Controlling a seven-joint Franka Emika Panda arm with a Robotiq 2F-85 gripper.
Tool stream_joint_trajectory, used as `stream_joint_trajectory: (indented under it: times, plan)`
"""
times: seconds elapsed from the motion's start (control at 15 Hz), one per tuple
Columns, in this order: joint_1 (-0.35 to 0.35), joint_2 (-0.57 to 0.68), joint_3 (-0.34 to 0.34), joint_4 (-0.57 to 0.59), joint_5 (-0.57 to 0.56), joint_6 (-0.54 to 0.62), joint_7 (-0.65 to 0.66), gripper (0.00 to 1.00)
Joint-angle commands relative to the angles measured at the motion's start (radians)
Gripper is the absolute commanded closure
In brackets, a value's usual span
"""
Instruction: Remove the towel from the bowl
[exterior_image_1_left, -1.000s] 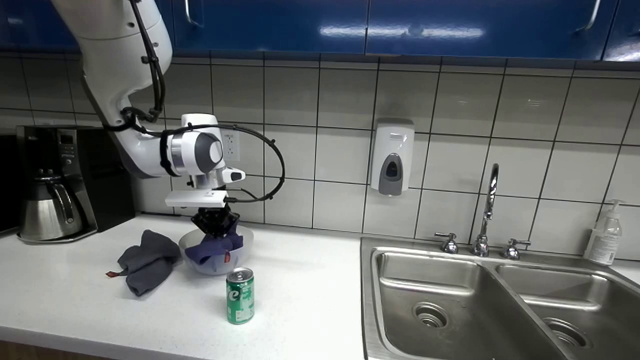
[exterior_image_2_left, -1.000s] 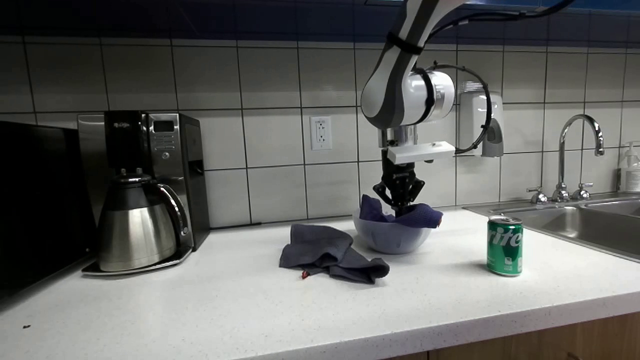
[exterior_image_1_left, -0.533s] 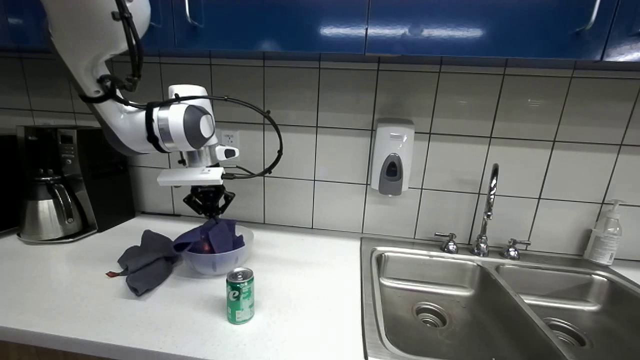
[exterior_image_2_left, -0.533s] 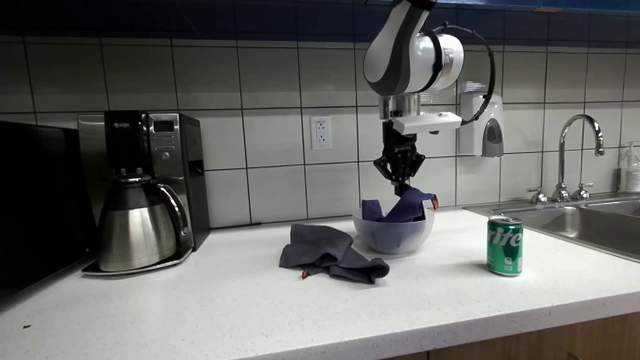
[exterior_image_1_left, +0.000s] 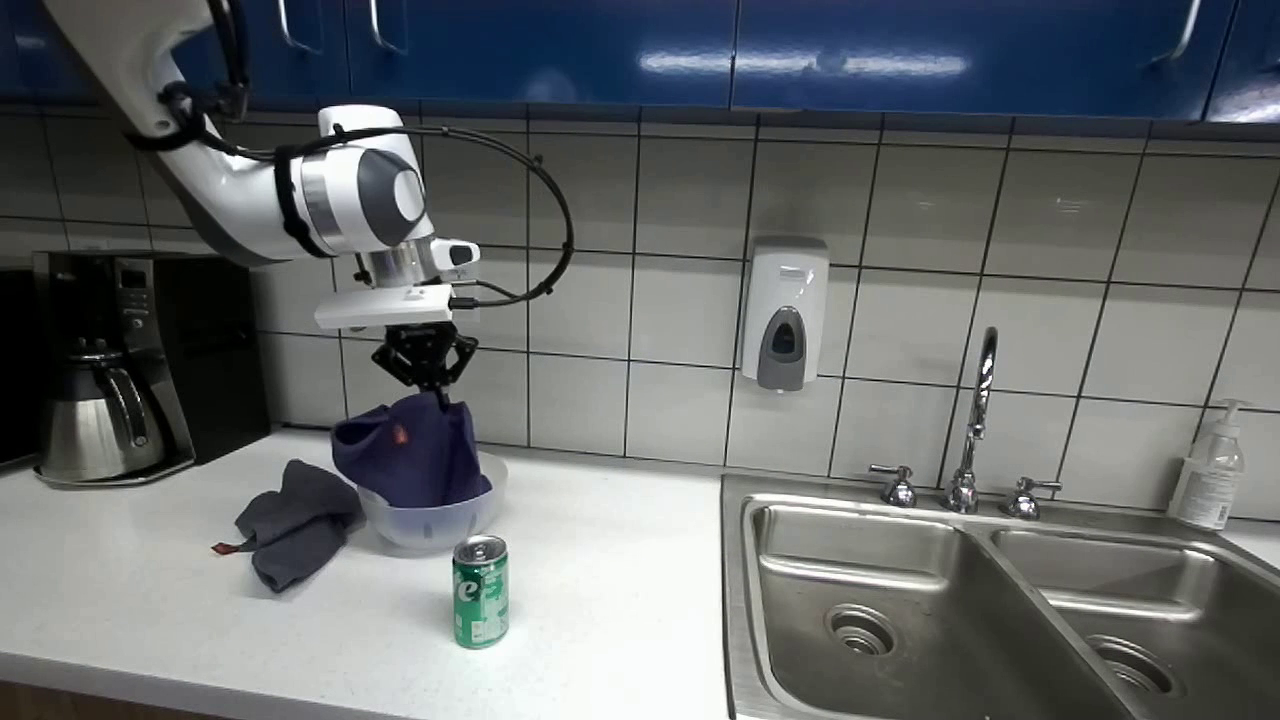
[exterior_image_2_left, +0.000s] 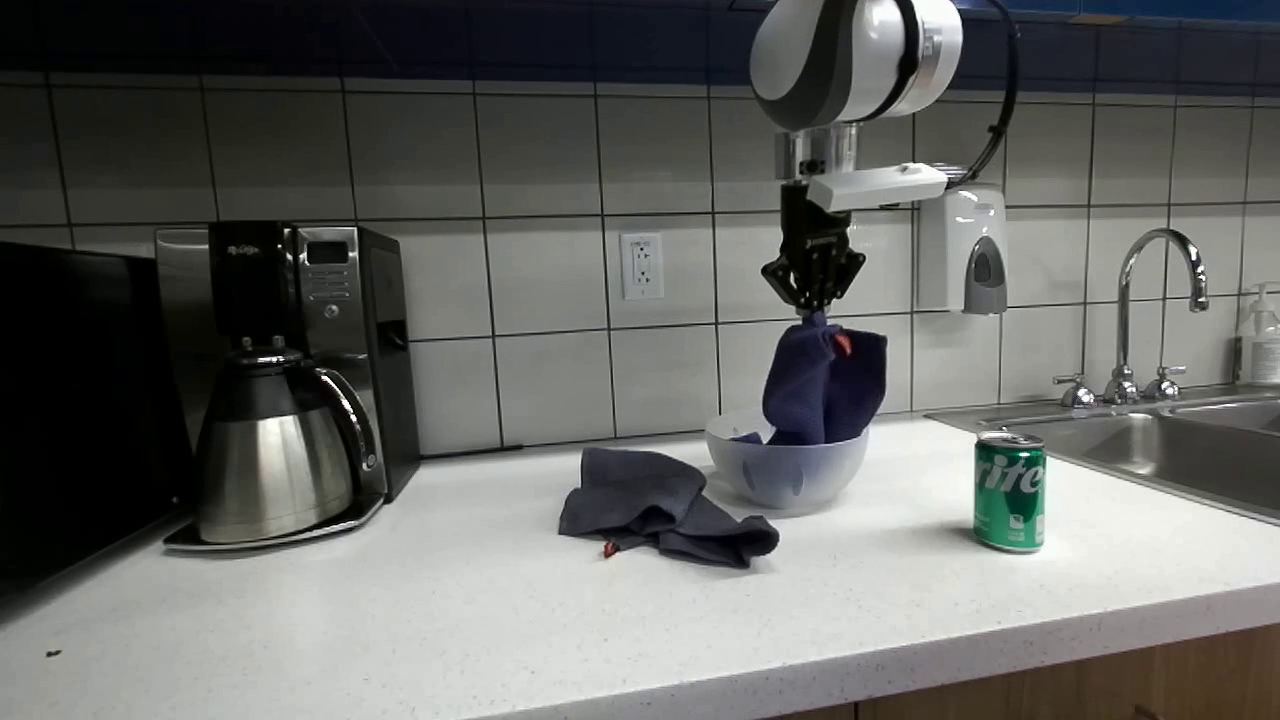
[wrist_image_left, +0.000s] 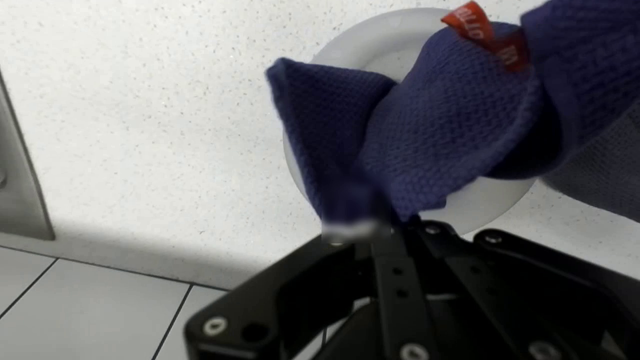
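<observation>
The fingers (wrist_image_left: 397, 275) are clamped on the purple towel (exterior_image_2_left: 825, 390); their tips are mostly hidden by the cloth, and in the wrist view this place is blurred, so the exact grip is hard to see. The gripper (exterior_image_2_left: 817, 310) points down above the pale bowl (exterior_image_2_left: 785, 475), and from it the towel hangs in folds. Its upper part stands above the rim, while its lower part is inside the bowl; whether it touches the bottom I cannot tell, because the front wall hides it. A red tag (wrist_image_left: 470, 24) is on the cloth, and its lettering can be read only partly. Close to the bowl, on the white counter (exterior_image_2_left: 450, 620), lies a grey towel (exterior_image_2_left: 655, 505); whether these two touch is not clear, and in the wrist view this towel is cut off by the right edge. A green can (exterior_image_2_left: 1010, 495) stands upright, apart from the bowl. Farther out, there is the sink (exterior_image_1_left: 740, 600) on one side, cut off by the picture edge in both exterior views, and on the other side the coffee maker (exterior_image_2_left: 335, 335). At the left edge of both exterior views a black object (exterior_image_2_left: 80, 400) is cut off, and I cannot say what it is. The arm (exterior_image_1_left: 340, 195) goes out of both exterior views at the top.
</observation>
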Motion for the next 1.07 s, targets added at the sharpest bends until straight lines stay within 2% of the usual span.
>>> stream_joint_trajectory:
  times: [0.0,0.47,1.0]
  plan:
    - [-0.024,-0.102,0.010,-0.043,-0.040,-0.011,-0.013,0.99]
    - [-0.056,-0.219,0.010,-0.082,-0.094,0.005,0.002,0.99]
    - [-0.139,-0.350,-0.002,-0.083,-0.168,0.004,0.005,0.99]
